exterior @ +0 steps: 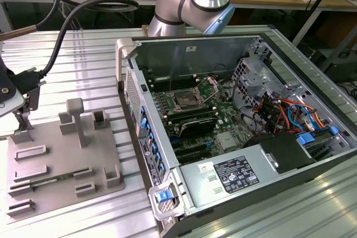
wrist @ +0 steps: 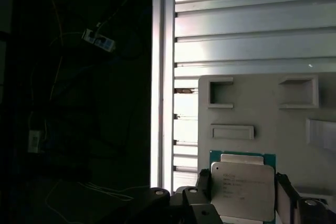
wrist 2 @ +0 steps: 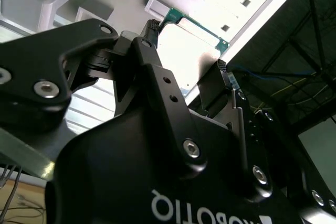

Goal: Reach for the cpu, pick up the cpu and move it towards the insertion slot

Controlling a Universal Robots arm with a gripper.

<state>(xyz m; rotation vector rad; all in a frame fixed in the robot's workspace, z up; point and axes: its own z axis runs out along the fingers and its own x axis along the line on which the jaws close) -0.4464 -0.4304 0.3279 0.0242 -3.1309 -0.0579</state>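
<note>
Much of the black jointed tool (wrist 2: 187,48) is cut off. In the exterior view only a black-and-white stub of it pokes in at the left edge of the frame, just above the moulded grey plastic tray (exterior: 56,157) at the lower left. In both wrist views its two dark fingers (wrist: 203,180) press against opposite edges of the small, flat, square cpu (wrist: 242,190), so the tool is closed narrowly on the chip.

The cpu's top is a smooth silvery metal plate with rounded corners over a thin green rim (its print is too faint to make out). In the second wrist view glare washes the plate nearly white. In the first wrist view one edge of it is hidden behind the tool's body.

Beyond it lie the tray's shallow rectangular recesses and the ribbed aluminium desk (wrist: 252,35). The square, shiny-framed insertion slot (exterior: 184,101) sits near the centre of the exterior view. It is on the green circuit board (exterior: 223,118) inside the open grey steel computer case (exterior: 189,54), well apart from the tool.
</note>
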